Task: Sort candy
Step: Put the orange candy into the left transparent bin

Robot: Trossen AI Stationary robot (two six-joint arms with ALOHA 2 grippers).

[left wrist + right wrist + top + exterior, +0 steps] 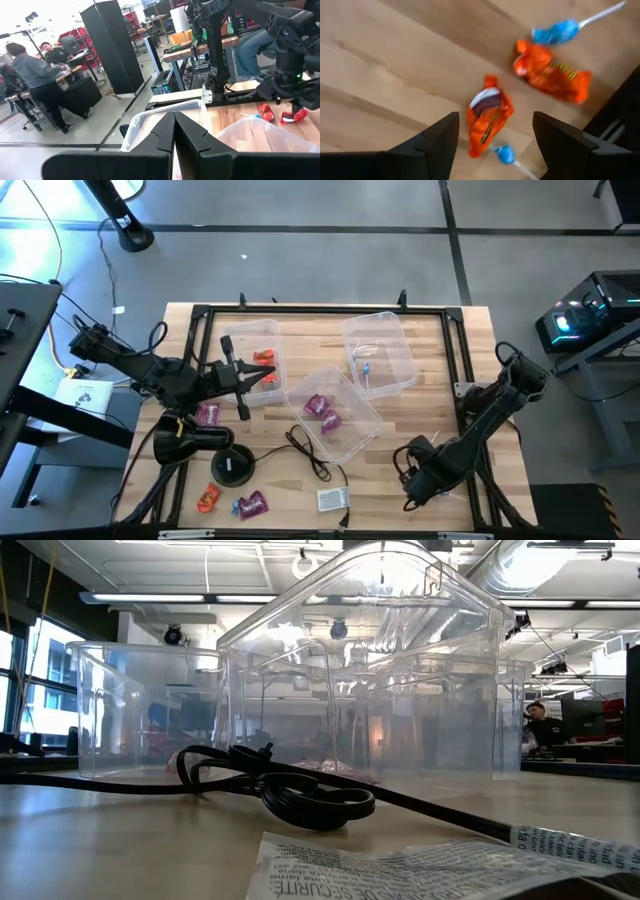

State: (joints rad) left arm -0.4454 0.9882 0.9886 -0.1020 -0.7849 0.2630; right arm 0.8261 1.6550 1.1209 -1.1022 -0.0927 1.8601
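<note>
Starting at the left of the table, we see loose candy on the wood near the front edge: an orange-red piece (207, 498) and a purple one with a bit of blue beside it (250, 505), plus another purple piece (208, 414) close under the left arm. The left gripper (262, 377) hangs over the left clear bin (232, 343), its fingers pressed together with nothing between them, as the left wrist view confirms. That bin already holds orange-red sweets (264, 358). Next comes the middle bin (350, 442), tilted, with purple sweets (322, 412) inside, and beyond it the far bin (395, 330), which holds a light blue piece (364, 368).

At the right, the right gripper (495, 145) is low over the table near the front right corner, fingers spread wide and empty. Straight between them in the right wrist view lies an orange-red sweet (487, 120), with a second orange one (552, 72) and two blue lollipop-like pieces (555, 32) nearby.

We judge sorting to be partly done, and the step in hand to be a pick by the right gripper. The next move calls for lowering over the orange sweet, closing on it alone, clear of the small blue piece (505, 154) touching its end, then carrying it to the left bin.
</note>
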